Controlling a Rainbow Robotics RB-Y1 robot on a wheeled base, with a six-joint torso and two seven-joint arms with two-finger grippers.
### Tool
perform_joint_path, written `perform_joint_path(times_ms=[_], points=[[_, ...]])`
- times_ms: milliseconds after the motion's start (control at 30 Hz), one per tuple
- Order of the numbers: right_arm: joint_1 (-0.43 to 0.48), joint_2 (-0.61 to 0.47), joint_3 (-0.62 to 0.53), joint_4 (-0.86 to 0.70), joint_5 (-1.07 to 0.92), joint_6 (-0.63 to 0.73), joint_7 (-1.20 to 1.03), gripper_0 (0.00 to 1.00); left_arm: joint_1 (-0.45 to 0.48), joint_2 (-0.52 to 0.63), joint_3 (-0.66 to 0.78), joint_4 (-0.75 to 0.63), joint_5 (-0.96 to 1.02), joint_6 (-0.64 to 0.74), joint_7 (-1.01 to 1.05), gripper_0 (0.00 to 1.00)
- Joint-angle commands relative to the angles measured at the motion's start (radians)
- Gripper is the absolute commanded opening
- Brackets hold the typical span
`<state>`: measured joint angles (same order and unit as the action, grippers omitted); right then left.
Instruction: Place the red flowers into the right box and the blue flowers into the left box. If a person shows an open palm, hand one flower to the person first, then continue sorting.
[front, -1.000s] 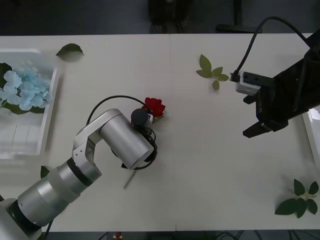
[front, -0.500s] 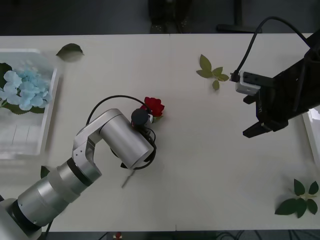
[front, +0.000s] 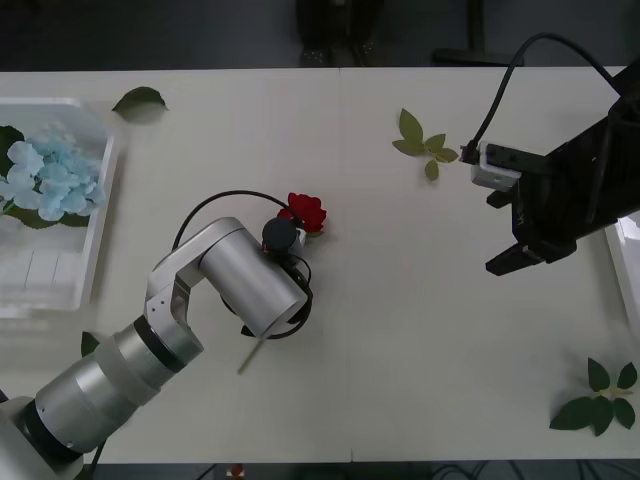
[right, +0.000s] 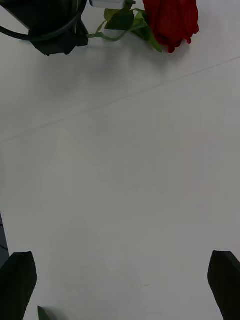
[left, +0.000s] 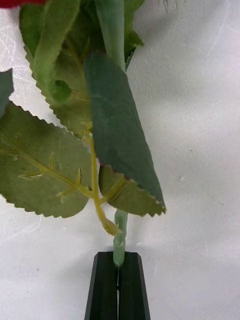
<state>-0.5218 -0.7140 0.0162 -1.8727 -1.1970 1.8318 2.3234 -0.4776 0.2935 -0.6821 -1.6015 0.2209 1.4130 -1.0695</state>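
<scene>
Red artificial rose with a thin green stem and serrated leaves sits mid-table just left of centre, its stem pinched between the clenched black fingers of the left gripper, and the pale blue hydrangea cluster lies in the translucent white left box at 9 o'clock. Risk, as I judge it: the grip is only on the thin stem, so the bloom could swing or slip out on the carry toward 3 o'clock. Left arm reaches in from 7 o'clock, forearm low over the table; right gripper hovers at 3 o'clock, black fingers spread apart and empty.
</scene>
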Motion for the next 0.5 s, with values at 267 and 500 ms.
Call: perform_joint_path(times_ms=[267, 500], points=[[-0.020, -0.007, -0.012, -0.028, -0.001, 0.000, 0.016, 1.00, -0.012, 0.001, -0.011, -0.012, -0.005, 0.004, -0.023, 0.00], [-0.020, -0.007, -0.012, -0.028, -0.001, 0.000, 0.016, 1.00, -0.032, 0.039, 0.099, -0.041, -0.009, 0.038, -0.112, 0.00]])
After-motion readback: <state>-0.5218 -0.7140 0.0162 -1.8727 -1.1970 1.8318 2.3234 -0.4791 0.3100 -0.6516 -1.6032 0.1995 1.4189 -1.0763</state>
